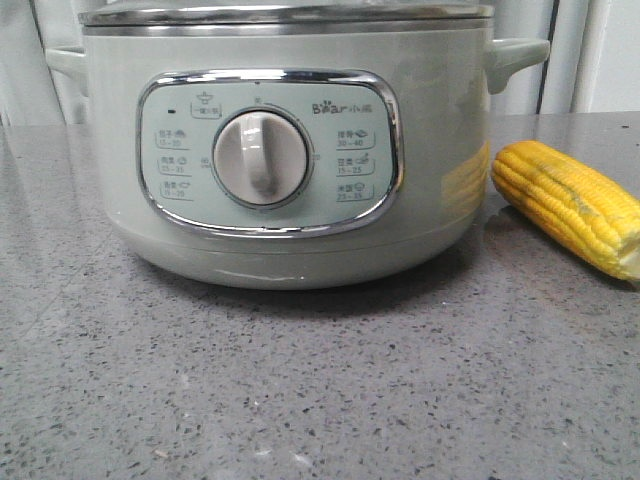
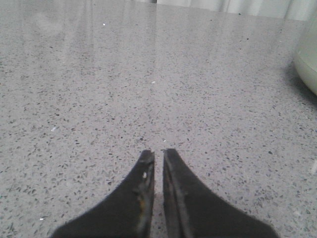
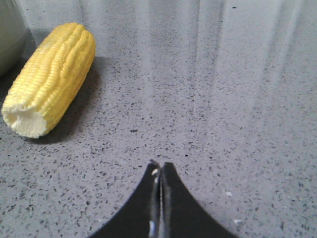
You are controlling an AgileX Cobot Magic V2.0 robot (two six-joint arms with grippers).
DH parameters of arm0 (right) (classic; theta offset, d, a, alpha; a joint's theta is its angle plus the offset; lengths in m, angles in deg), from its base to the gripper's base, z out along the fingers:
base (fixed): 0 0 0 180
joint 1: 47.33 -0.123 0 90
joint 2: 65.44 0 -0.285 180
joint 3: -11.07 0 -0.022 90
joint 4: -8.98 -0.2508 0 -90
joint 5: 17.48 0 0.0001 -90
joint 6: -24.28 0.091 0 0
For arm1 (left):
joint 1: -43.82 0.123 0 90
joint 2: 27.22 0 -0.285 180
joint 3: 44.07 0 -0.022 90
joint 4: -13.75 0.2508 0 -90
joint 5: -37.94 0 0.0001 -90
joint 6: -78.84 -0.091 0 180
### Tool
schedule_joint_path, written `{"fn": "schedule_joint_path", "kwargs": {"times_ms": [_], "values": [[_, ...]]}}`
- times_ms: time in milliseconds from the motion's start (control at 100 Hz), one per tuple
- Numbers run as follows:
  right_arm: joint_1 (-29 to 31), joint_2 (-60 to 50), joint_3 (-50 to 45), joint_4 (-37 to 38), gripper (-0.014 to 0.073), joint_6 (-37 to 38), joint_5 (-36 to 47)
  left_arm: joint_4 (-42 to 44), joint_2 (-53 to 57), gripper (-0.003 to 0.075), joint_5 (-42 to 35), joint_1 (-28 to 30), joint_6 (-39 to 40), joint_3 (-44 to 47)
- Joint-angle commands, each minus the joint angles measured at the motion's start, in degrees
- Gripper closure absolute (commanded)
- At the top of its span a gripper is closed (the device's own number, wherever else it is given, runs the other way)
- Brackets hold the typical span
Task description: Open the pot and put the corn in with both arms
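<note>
Grey speckled stone countertop fills the lower half of the front view, with pale vertical wall panels behind. Sage-green Bear electric cooker pot sits centre frame, its glass lid on the steel rim; the corn cob lies on the counter at right, just beside the pot. Left gripper nearly closed, only a thin slit; right gripper pressed together, both empty over bare counter.

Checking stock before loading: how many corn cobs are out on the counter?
1. The corn lies on the counter beside the pot, on its right. Anything behind the pot would be hidden.
</note>
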Motion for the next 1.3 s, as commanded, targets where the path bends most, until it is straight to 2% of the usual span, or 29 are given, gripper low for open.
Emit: {"fn": "schedule_joint_path", "kwargs": {"times_ms": [0,650,820,1040,1290], "values": [[0.3,-1.3,-1.0,0.0,0.0664,-0.6,1.0,-0.5,1.7,0.0741,-2.1,-0.4,0.5,1.1],[0.3,-1.3,-1.0,0.0,0.0664,-0.6,1.1,-0.5,1.7,0.0741,-2.1,-0.4,0.5,1.1],[0.3,-1.3,-1.0,0.0,0.0664,-0.6,1.3,-0.4,1.7,0.0741,-5.2,-0.4,0.5,1.1],[0.3,-1.3,-1.0,0.0,0.0664,-0.6,6.6,-0.3,1.7,0.0741,-10.0,-0.4,0.5,1.1],[0.3,-1.3,-1.0,0.0,0.0664,-0.6,11.7,-0.3,1.7,0.0741,-11.1,-0.4,0.5,1.1]]}}
